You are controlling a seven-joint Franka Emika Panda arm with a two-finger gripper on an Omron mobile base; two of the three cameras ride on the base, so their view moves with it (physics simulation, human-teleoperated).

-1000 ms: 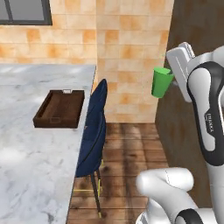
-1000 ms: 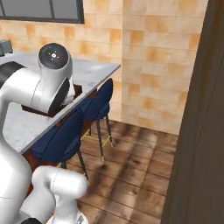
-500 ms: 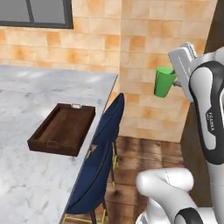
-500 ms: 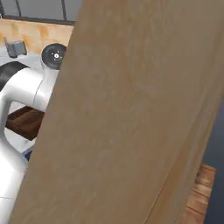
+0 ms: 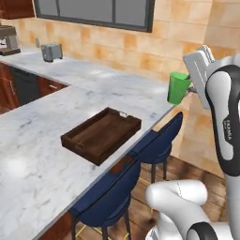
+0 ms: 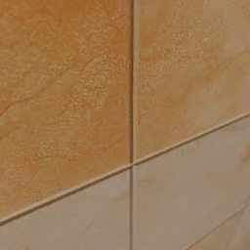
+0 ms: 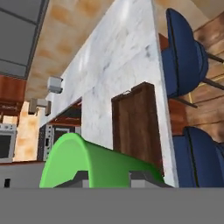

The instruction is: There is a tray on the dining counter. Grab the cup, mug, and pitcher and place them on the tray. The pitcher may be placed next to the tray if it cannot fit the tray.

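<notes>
My gripper (image 5: 186, 89) is shut on the bright green cup (image 5: 177, 88), which hangs in the air past the far right end of the dining counter (image 5: 37, 178). The dark brown wooden tray (image 5: 119, 145) lies on that counter near its right edge, lower and to the left of the cup, with nothing in it. In the hand view the cup (image 7: 87, 162) sits between my fingertips (image 7: 142, 177), and the tray (image 7: 114, 131) lies beyond it on the marble. The mug and the pitcher are out of view.
Two blue chairs (image 5: 157, 143) (image 5: 108, 197) stand tucked along the counter's right side over a wooden floor. A toaster (image 5: 50, 51) and a coffee machine (image 5: 7, 40) sit on the back counter. An orange tiled wall (image 6: 125, 125) is very close in the right base view.
The whole picture has shifted, so the base has moved: the tray and counter now sit nearer and more central. The cup stays in my shut gripper. The right base view went from a wood panel to tiles.
</notes>
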